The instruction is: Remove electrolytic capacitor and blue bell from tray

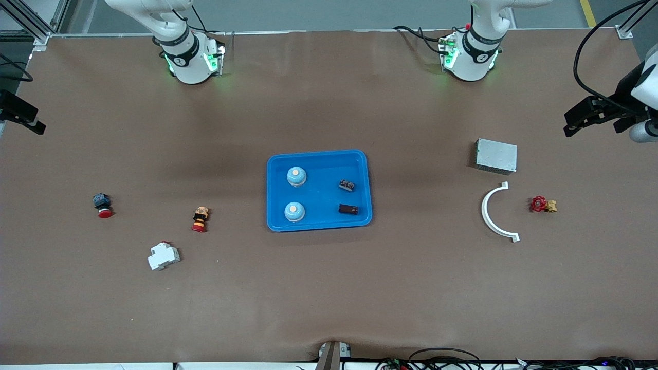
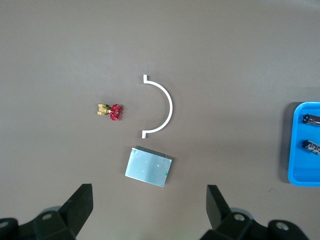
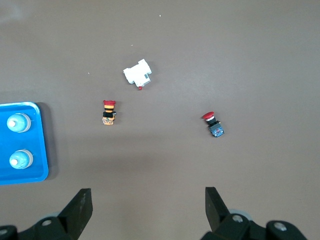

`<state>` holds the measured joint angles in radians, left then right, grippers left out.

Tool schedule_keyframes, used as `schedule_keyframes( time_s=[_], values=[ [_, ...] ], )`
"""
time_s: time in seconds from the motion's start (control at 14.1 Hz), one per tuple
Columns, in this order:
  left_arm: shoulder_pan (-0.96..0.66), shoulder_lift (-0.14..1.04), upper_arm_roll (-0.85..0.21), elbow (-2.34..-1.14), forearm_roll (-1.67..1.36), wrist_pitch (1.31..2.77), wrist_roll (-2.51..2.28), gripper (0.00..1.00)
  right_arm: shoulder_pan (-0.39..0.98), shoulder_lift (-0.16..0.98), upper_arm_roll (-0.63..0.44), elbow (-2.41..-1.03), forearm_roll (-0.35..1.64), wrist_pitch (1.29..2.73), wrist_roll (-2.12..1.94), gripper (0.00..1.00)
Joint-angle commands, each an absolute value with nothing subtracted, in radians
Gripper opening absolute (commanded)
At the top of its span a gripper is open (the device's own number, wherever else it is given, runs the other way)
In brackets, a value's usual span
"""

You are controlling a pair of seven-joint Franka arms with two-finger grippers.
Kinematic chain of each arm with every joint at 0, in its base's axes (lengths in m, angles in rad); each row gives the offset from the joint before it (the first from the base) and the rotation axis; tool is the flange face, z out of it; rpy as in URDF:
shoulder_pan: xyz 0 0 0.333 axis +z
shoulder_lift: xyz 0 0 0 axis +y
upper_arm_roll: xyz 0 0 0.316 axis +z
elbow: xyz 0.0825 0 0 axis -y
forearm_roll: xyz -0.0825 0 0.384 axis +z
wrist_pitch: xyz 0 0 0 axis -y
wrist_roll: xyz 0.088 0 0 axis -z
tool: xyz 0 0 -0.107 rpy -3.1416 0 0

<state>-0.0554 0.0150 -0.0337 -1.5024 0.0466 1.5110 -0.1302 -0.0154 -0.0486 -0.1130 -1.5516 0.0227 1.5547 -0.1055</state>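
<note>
A blue tray point(image 1: 318, 154) lies mid-table. In it stand two light-blue bells point(image 1: 296, 176) point(image 1: 294, 211) and lie two small dark capacitors point(image 1: 347, 185) point(image 1: 348, 209). The left wrist view shows the tray's edge point(image 2: 295, 172) and both capacitors point(image 2: 311, 119). The right wrist view shows the tray point(image 3: 41, 150) and both bells point(image 3: 18, 122). My left gripper point(image 2: 149, 205) is open and empty, high over the table near the metal box. My right gripper point(image 3: 148, 207) is open and empty, high over bare table at the right arm's end.
A metal box point(image 1: 495, 155), a white curved bracket point(image 1: 492, 216) and a red-handled valve point(image 1: 542, 205) lie toward the left arm's end. Two red-capped push buttons point(image 1: 103, 205) point(image 1: 200, 219) and a white breaker point(image 1: 164, 255) lie toward the right arm's end.
</note>
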Motion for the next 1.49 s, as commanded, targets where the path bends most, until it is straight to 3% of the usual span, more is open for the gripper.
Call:
schedule_keyframes(
  time_s=[0.0, 0.42, 0.71, 0.85, 0.92, 1.2, 1.42],
  values=[
    [-0.069, 0.049, -0.072, -1.506, 0.026, 1.549, -0.139, 1.00, -0.040, -0.075, -0.098, -1.574, 0.032, 1.562, -0.114, 1.00],
    [-0.165, 0.187, -0.207, -1.586, 0.025, 1.778, -0.599, 1.00, -0.040, -0.077, -0.098, -1.577, 0.032, 1.551, -0.109, 1.00],
    [-0.325, 0.339, -0.213, -1.585, 0.029, 1.913, -0.978, 1.00, -0.009, -0.078, -0.089, -1.641, 0.034, 1.580, -0.020, 1.00],
    [-0.385, 0.420, -0.213, -1.586, 0.037, 1.985, -1.111, 0.76, 0.040, -0.095, -0.089, -1.733, 0.034, 1.649, 0.040, 1.00],
    [-0.408, 0.457, -0.212, -1.585, 0.040, 2.014, -1.173, 0.73, 0.067, -0.098, -0.089, -1.779, 0.034, 1.679, 0.081, 1.00],
    [-0.474, 0.572, -0.213, -1.585, 0.040, 2.144, -1.429, 0.73, 0.193, -0.075, -0.089, -1.916, 0.034, 1.886, 0.227, 1.00],
    [-0.509, 0.641, -0.213, -1.585, 0.040, 2.236, -1.593, 0.72, 0.277, 0.003, -0.089, -1.954, 0.034, 1.976, 0.377, 1.00]
  ],
)
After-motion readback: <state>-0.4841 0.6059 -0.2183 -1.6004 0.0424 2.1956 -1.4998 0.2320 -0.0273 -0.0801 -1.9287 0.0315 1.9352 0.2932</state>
